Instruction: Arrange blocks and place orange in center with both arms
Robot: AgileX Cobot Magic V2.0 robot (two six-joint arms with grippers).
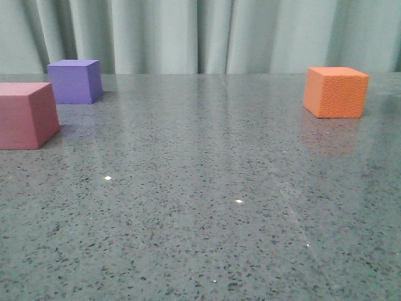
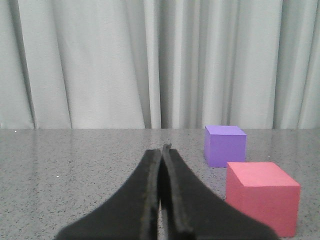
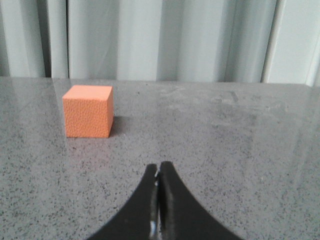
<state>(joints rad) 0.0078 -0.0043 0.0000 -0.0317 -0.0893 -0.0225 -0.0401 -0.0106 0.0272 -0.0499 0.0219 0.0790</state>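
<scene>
- Three cubes lie scattered on the counter (image 1: 207, 207): orange cube (image 1: 335, 91) far right, purple cube (image 1: 76, 81) and pink-red cube (image 1: 25, 115) close together at left.
- Both hands, left hand (image 2: 162, 150) and right hand (image 3: 159, 169), are clenched and empty; unless they open first, they may shove cubes away.
- Reaching for the purple cube risks nudging its pink-red neighbour.

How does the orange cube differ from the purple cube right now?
The orange cube sits alone at the table's right; the purple cube sits far left, just behind the pink-red cube. The orange one's surface looks grainy, the purple one's smoother. Both are similar-sized, resting flat, ungripped.
</scene>
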